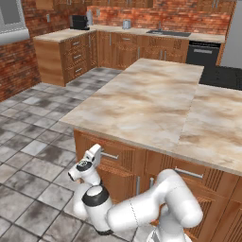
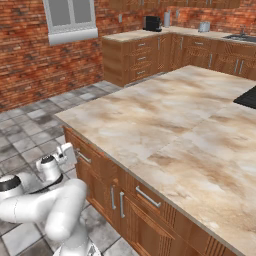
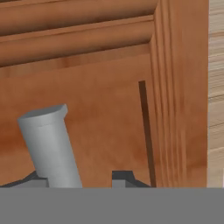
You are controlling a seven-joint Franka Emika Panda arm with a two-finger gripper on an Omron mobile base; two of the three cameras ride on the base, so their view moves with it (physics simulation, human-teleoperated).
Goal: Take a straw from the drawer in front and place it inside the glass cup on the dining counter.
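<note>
The drawer (image 1: pixel 124 159) is the leftmost one under the dining counter (image 1: pixel 151 99), and its reddish-brown front (image 2: pixel 97 162) sits flush with the cabinet. My gripper (image 1: pixel 98 152) is low at the slim silver handle (image 1: pixel 110 155), at the island's near left corner (image 2: pixel 67 152). In the hand view the grey handle bar (image 3: pixel 48 144) runs up from between my two dark fingertips, one on each side of it, with the gripper (image 3: pixel 74 180) open around the bar against the wood of the drawer front (image 3: pixel 109 113). The straw and the glass cup are out of view.
A black cooktop (image 1: pixel 222 75) is inset at the counter's far right. Another drawer with a horizontal handle (image 1: pixel 188 173) lies to the right, over doors with vertical handles (image 2: pixel 112 197). Grey tiled floor (image 1: pixel 28 142) spreads to the left. Wall counters with a sink (image 1: pixel 168 33) line the back.
</note>
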